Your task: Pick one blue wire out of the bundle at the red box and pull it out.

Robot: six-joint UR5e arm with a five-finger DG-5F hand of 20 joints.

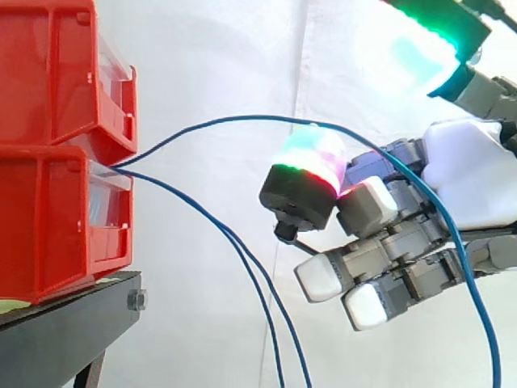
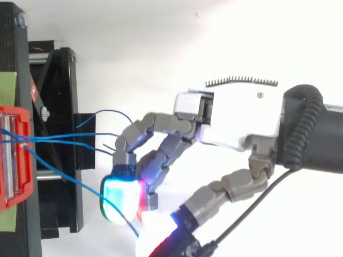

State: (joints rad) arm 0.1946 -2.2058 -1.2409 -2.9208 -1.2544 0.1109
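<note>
Two red bins are stacked on a black stand, and several thin blue wires come out of the gap between them. One blue wire arcs up and right to my hand, crosses it and hangs down at the right. My hand is to the right of the bins, fingers curled. That wire passes over a glowing fingertip. From above, the same wire runs from the bin to the glowing pad. Another finger sticks up, glowing green.
Two other blue wires droop from the bins toward the bottom edge, below and left of my hand. In the top view more loose wire ends lie over the black stand. A white curtain is behind everything.
</note>
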